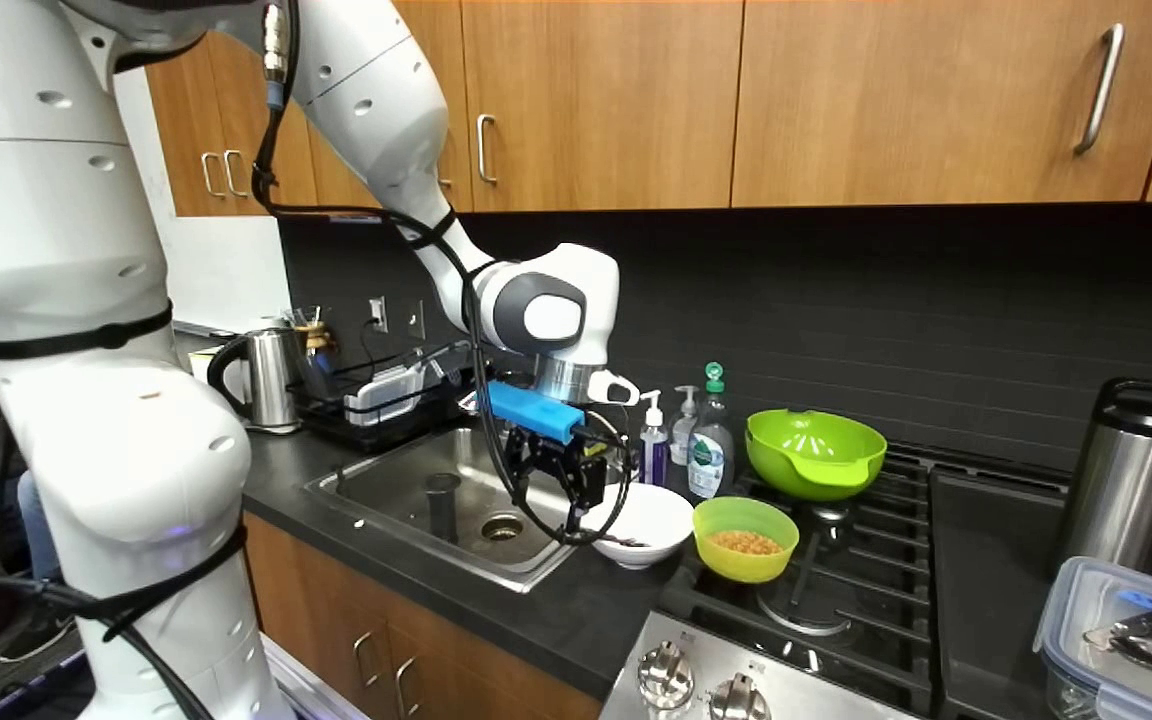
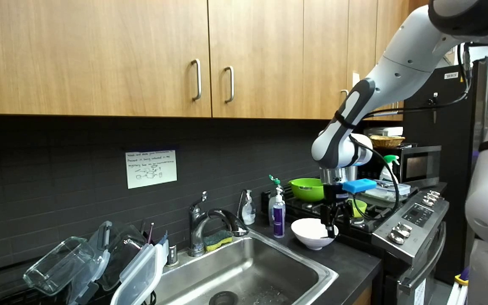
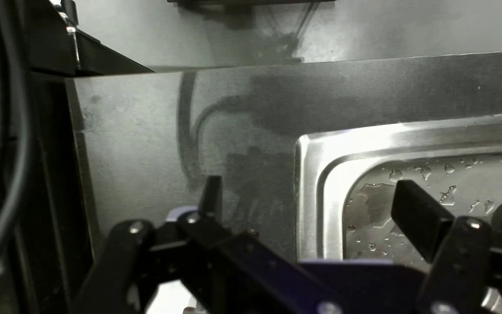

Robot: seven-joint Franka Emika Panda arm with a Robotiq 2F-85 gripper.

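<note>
In the wrist view my gripper (image 3: 310, 194) stands open, its black fingers wide apart with nothing between them. Below them are the dark countertop (image 3: 137, 131) and a corner of the steel sink (image 3: 314, 205). Nearest to the gripper is a white bowl (image 1: 661, 510) on the counter beside the sink; the fingers partly cover it in both exterior views. A thin utensil (image 1: 626, 543) appears to rest in this bowl. Right of it, on the stove edge, a yellow-green bowl (image 1: 746, 545) holds small orange-brown pieces. Whether the gripper touches the white bowl cannot be told.
A bright green bowl (image 1: 816, 460) sits on the stove grates (image 1: 881, 590). Soap bottles (image 2: 278, 214) line the wall behind the white bowl. The faucet (image 2: 214, 218) arches over the sink. A drying rack with clear containers (image 2: 59, 264) and a steel flask (image 1: 1131, 480) stand further off.
</note>
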